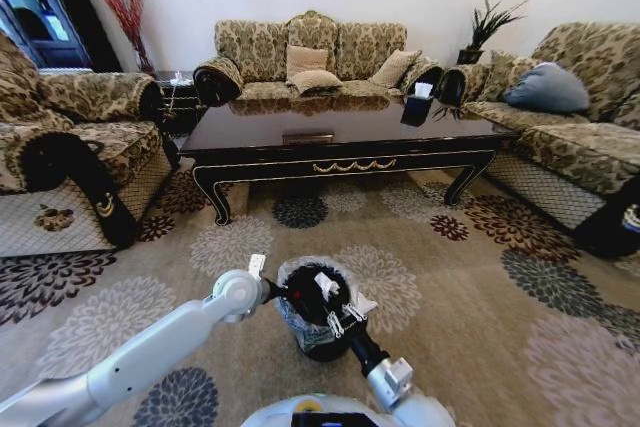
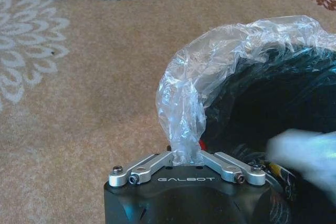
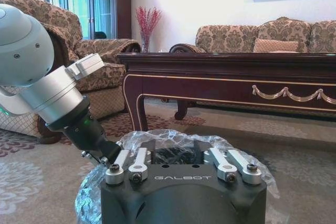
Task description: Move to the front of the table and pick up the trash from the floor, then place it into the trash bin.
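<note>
While the trash bin (image 1: 318, 319) stands on the floor (image 1: 470, 287), near the robot and in front of the table (image 1: 340, 137), both grippers meet at it. The left gripper (image 2: 186, 157) is closed on the plastic liner (image 2: 210, 72) at the bin's left rim. The right gripper (image 1: 335, 312) hangs over the bin's mouth; its fingers are partly open.

- Your left arm (image 1: 150, 347): silver-grey tubes, round joint housings, black wrist section.
- Gripper bodies matte black, white GALBOT lettering.
- Silver finger linkages, black socket-head screws.
- Right gripper (image 1: 335, 312) has white finger parts.
</note>
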